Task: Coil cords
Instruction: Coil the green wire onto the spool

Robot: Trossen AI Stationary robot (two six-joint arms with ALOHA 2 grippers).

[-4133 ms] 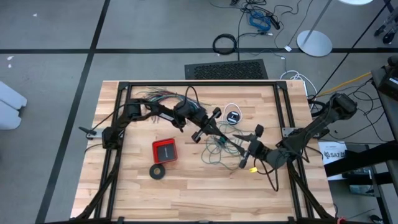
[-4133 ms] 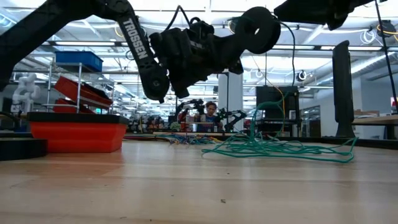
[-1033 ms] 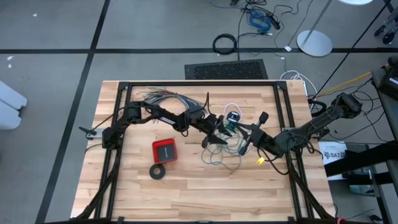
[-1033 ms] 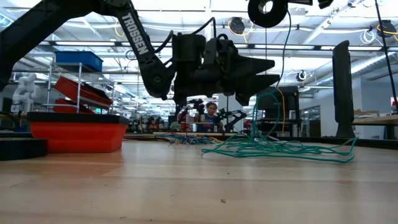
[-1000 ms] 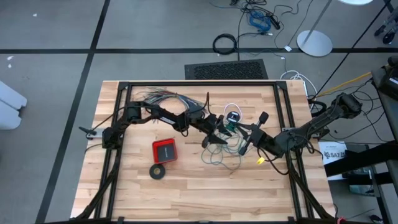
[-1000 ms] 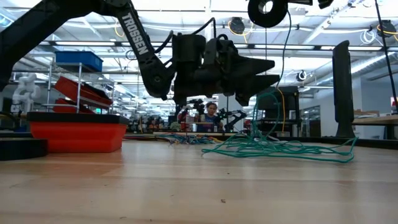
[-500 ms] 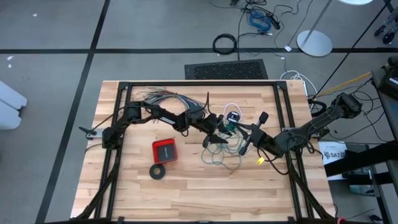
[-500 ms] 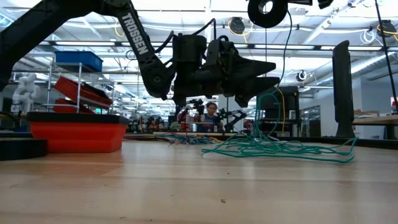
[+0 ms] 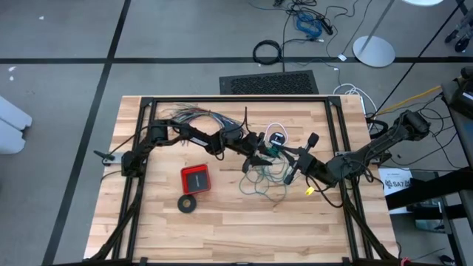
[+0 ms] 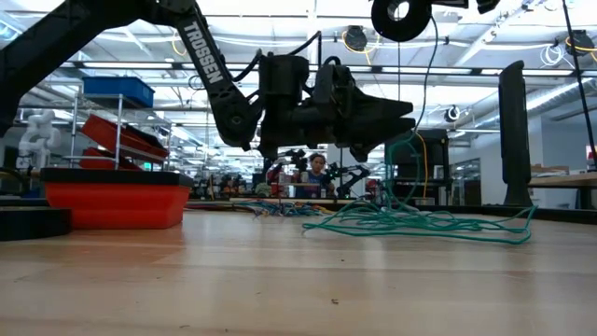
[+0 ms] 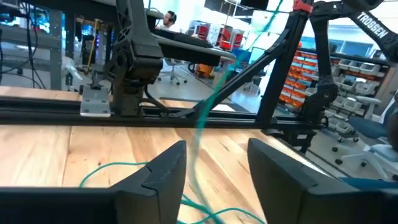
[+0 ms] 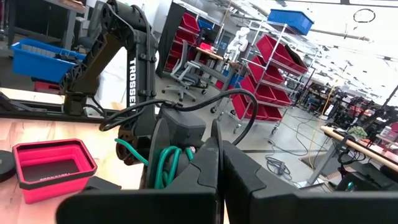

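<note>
Overhead, the teal wire [image 9: 264, 176] sprawls in a loose tangle near the table's [image 9: 222, 229] middle, with part of it lifted between the two arms, while the white cord [image 9: 273, 129] with its black round piece lies just beyond. It looks light, limp and springy, so I would take hold of a single raised strand, not the heap. The left gripper [image 9: 260, 157] hangs over the tangle's far left part; the right gripper [image 9: 290, 167] faces it close by.

At table height, the wire [image 10: 410, 222] lies flat with one strand rising toward the left gripper [image 10: 396, 117].

From the left wrist, the fingers [image 11: 163, 171] stand apart with a teal strand [image 11: 205, 115] running between them, possibly untouched.

From the right wrist, the right gripper [image 12: 221, 186] is pressed together; teal loops [image 12: 166, 165] sit just beyond it, and whether it pinches any is unclear.
</note>
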